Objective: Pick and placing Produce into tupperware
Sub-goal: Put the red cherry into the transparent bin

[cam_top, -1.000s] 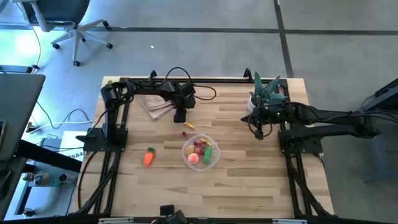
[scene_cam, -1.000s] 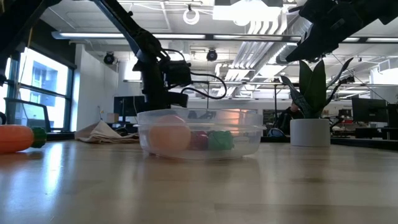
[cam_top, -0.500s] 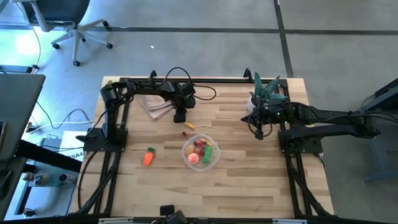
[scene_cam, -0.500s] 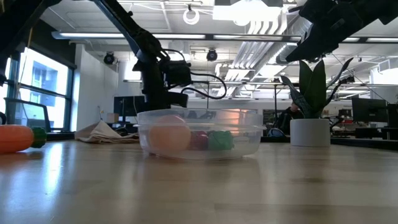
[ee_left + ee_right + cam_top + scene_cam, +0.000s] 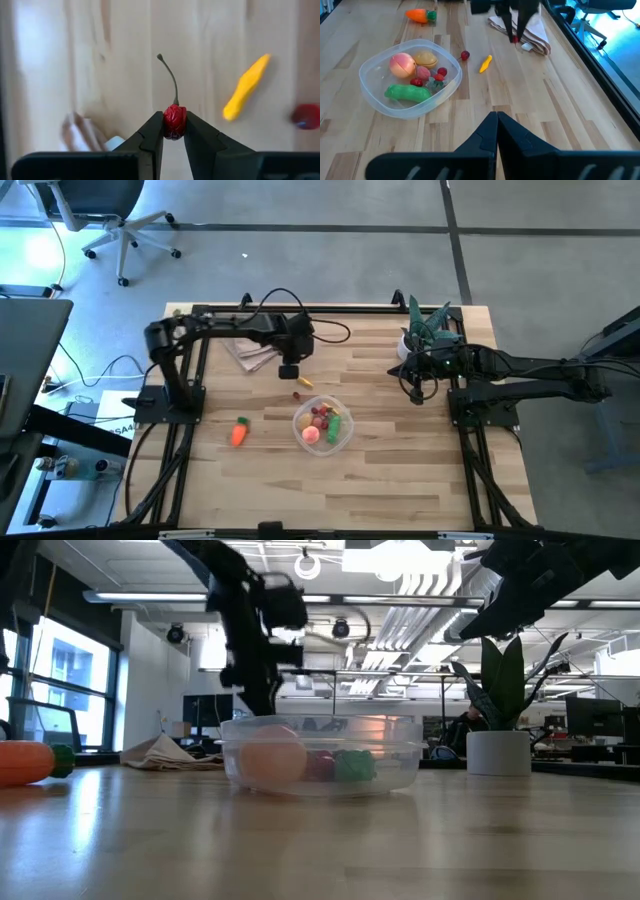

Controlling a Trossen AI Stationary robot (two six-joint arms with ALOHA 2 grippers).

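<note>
My left fingers are clenched on a small, wrinkled dark-red cherry whose thin dark stem stands up past the tips, and since a moment ago I have lifted it clear: in the low view my left arm now sits noticeably higher above the round, shallow, clear plastic tupperware than it did, and the wooden surface shows blurred beneath the cherry in my wrist view. From that I judge the pick is done and the carry comes next. Below and off to one side lie a slim yellow pepper-like piece and a small round red fruit, both left on the surface between me and the tupperware. The container already holds a peach-coloured round fruit, a tan potato-like piece, a green pepper and a few small red-pink bits. An orange carrot with a green top lies apart, on my left side of the container. A crumpled beige cloth napkin is just behind my left wrist, near the far edge. My right fingers are pressed together with nothing between them, waiting over the right side of the surface next to a green spiky plant in a white pot. The cherry is tiny and gripped only at its body, so I reckon a gentle move over the rim is wise before letting go.
</note>
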